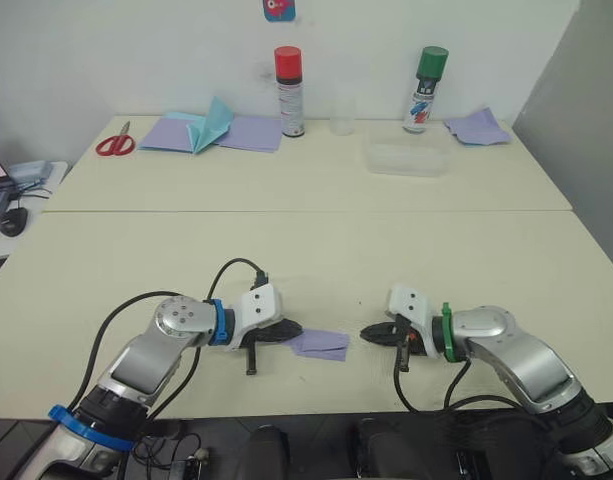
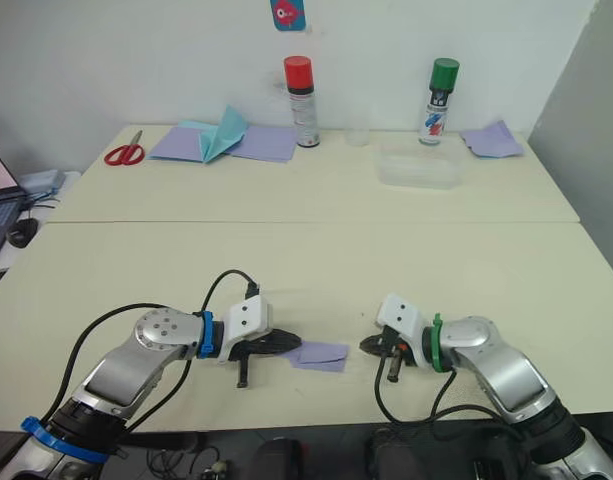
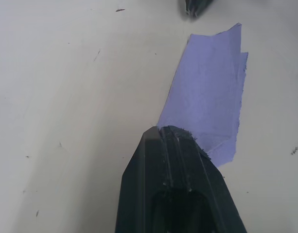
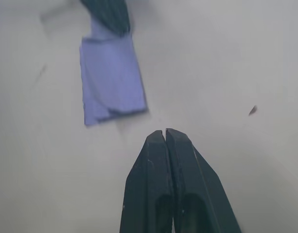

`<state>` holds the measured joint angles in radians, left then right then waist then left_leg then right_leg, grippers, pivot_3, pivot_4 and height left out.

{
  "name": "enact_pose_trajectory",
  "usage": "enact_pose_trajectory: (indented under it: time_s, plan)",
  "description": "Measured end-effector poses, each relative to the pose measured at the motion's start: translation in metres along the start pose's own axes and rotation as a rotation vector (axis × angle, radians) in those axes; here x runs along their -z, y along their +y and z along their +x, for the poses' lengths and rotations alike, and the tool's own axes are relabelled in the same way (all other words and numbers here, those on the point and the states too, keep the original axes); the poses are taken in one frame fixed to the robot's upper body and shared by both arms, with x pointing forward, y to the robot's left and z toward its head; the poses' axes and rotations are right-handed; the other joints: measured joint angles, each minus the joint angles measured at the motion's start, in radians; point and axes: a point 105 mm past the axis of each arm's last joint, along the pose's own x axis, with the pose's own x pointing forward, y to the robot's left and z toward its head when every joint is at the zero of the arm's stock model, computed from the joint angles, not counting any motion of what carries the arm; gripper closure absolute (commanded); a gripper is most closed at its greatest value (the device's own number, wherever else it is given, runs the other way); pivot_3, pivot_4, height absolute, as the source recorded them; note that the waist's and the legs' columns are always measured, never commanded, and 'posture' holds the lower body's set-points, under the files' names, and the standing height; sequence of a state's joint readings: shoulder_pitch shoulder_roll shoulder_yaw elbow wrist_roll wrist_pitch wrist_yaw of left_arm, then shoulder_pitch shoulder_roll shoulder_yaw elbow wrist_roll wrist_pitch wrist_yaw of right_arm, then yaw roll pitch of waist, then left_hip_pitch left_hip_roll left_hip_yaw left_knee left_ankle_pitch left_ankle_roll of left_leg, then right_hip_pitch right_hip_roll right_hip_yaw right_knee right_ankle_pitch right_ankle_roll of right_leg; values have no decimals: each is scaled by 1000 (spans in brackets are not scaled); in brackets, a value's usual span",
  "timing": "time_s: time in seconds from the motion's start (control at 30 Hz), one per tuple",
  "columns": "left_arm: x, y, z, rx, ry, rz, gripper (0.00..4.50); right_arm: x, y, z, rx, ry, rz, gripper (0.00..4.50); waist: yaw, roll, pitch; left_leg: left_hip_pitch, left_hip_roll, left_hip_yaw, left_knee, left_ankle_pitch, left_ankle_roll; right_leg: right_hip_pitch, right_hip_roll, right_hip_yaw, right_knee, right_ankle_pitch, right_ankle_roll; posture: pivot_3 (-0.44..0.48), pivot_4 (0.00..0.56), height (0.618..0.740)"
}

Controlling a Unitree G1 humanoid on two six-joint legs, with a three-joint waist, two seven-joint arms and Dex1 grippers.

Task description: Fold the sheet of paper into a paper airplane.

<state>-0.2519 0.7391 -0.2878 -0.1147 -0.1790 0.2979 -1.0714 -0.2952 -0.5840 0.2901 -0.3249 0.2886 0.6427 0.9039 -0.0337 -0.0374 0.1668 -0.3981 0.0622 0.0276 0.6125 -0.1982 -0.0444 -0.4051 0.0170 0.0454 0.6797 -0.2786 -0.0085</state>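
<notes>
Left gripper pinches folded sheet of paper; right gripper closed nearby.

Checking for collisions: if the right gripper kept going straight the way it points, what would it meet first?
Probably the folded sheet of paper lying just ahead of the shut right gripper, with the left gripper at its far edge.

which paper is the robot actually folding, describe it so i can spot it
On the near table's front edge, look between the two claws. The folded lavender paper lies flat there, one end pinched in the left claw, with the right claw shut beside it. The other lavender sheets lie far back by the spray cans.
</notes>
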Motion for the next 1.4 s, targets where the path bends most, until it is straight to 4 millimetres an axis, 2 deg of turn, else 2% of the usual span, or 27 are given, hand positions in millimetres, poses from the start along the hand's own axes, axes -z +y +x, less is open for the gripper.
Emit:
enact_pose_trajectory:
  time_s: [0.1,0.2,0.3,0.47,0.7,0.8,0.9,0.93,1.07,1.17,1.3,1.4]
  plan:
    - [0,0,0,-2,0,5,4500,-25,-3,3,-2,-68,-59,4446,1,0,0,0,0,-1,0,0,0,0,0,0,0,0,0,0,150,740]
    - [-1,0,0,4,-2,9,4500,-28,5,13,-29,-85,-55,4446,1,-1,-1,0,0,0,0,0,0,0,0,0,0,0,0,0,150,740]
    - [-2,0,0,9,-3,13,4500,-23,21,33,-93,-79,-19,4446,1,0,-1,-1,0,-1,-1,0,0,0,0,0,0,0,-1,0,150,740]
    - [-3,1,1,9,-1,15,4500,12,30,45,-133,38,11,4446,1,0,0,-1,0,1,-1,0,0,0,0,0,0,0,0,0,150,740]
    - [-3,2,0,3,-6,-3,4500,13,30,45,-139,53,-8,4446,2,0,-1,0,0,0,-1,0,0,0,0,0,0,0,0,0,150,740]
    - [-7,4,4,-29,-79,-121,4500,12,30,47,-139,44,-10,4446,1,-1,-1,0,0,0,-1,0,0,0,0,-1,0,0,0,0,150,740]
    - [-16,6,8,-41,-155,-208,4500,12,30,48,-143,39,-12,4446,1,-2,0,-1,0,0,-1,0,0,0,1,-1,0,0,0,0,150,740]
    - [-25,8,9,-47,-192,-226,4500,11,31,48,-145,37,-14,4446,1,-2,0,-1,0,0,-1,0,0,-1,1,-1,0,0,0,0,150,740]
    - [-38,11,9,-55,-223,-213,4500,11,31,49,-147,32,-13,4446,-1,-2,0,-1,1,-1,-1,0,0,-1,2,-1,0,0,0,0,150,740]
    - [-34,6,15,-50,-195,-202,4500,11,31,49,-146,32,-13,4446,-1,-2,0,-1,0,-1,-1,0,0,-1,3,0,0,0,0,0,150,740]
    - [-17,-10,25,-18,-129,-191,4500,11,30,49,-145,33,-13,4446,-1,-2,0,-1,0,-1,-1,0,0,-1,2,1,0,0,0,0,150,740]
    - [-13,-9,19,-37,-101,-129,4500,11,30,50,-145,34,-12,4446,-1,-2,0,-1,1,-2,-1,0,0,0,2,1,0,0,0,0,150,740]
